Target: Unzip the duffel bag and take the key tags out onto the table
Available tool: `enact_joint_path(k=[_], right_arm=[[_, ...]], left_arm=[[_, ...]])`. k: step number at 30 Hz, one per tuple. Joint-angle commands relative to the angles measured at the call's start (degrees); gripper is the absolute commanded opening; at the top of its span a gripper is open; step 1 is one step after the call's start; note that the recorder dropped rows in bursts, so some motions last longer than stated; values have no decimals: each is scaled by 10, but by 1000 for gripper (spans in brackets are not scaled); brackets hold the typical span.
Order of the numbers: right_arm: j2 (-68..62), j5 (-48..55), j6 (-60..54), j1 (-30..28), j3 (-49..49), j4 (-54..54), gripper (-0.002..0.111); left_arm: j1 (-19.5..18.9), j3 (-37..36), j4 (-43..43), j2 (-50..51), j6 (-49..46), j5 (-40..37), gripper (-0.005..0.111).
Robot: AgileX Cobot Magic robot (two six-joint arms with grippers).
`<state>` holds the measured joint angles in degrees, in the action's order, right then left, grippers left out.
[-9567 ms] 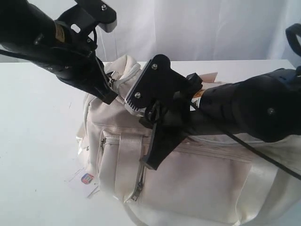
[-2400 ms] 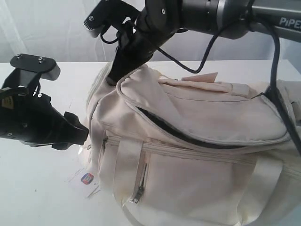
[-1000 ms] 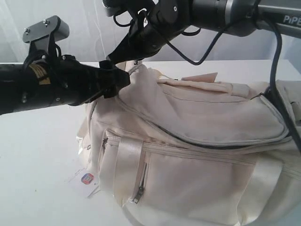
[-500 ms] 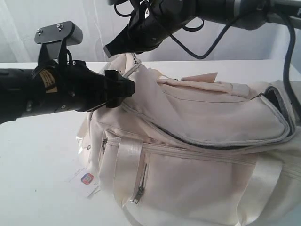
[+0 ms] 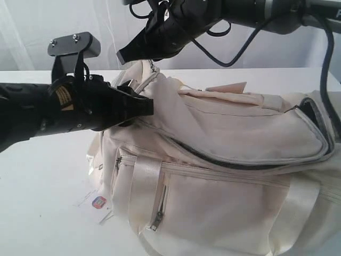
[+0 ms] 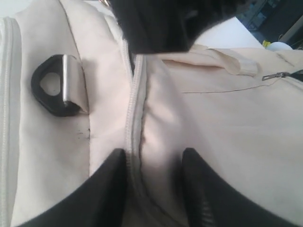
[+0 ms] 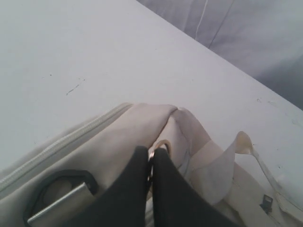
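The duffel bag (image 5: 229, 208) lies on the table (image 5: 42, 181), filling the exterior view from the centre out to 3 and 5 o'clock; its near side shows a zipped pocket (image 5: 158, 210) crossed by a shiny webbing strap (image 5: 144, 186); a small paper tag (image 5: 97, 203) with a red-blue mark lies on the tabletop at 7 o'clock from the bag, just beside its lower corner.

The main zip (image 5: 224, 162) is parted along the top of the near side, a dark slit running toward 3 o'clock, where grey lining (image 5: 313, 109) shows at the far end of the bag.

The left gripper (image 5: 139, 106) reaches in from 9 o'clock and meets the bag's upper end at about 10 o'clock of the bag; in its wrist view its fingers (image 6: 106, 189) stand apart, one on each side of the raised zip seam (image 6: 135, 109) (the tips sit against the cloth, though whether they press it cannot be told); a black D-ring (image 6: 52, 87) on a webbing loop lies beside that seam.

The right gripper (image 5: 127, 55) comes down from 1 o'clock and hangs just above the same end of the bag; its jaws are closed together on the metal zip pull (image 5: 152, 67), which dangles between the claw and the fabric.
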<state>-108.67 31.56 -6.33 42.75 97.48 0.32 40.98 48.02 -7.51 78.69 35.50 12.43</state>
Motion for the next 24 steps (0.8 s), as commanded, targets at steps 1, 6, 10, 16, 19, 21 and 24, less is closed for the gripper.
enact_joint_path(k=[1,6,10,16,19,21,24], right_arm=[[-8,-15,1,-5,1,-7,0],[-9,-44,1,-6,1,-39,0],[-18,-74,0,-12,1,-82,0],[-38,-128,-1,-51,1,-82,0],[-51,-164,-29,-58,1,-82,0],[-62,-181,-72,-61,1,-82,0],[-74,-186,-103,-62,1,-82,0]], left_arm=[[4,1,-5,8,10,10,18],[4,1,-5,6,10,15,0],[4,1,-5,6,22,-25,0],[26,1,-5,6,20,-34,0],[28,1,-5,6,20,-34,0],[29,1,-7,6,17,-34,0],[29,1,-7,6,17,-34,0]])
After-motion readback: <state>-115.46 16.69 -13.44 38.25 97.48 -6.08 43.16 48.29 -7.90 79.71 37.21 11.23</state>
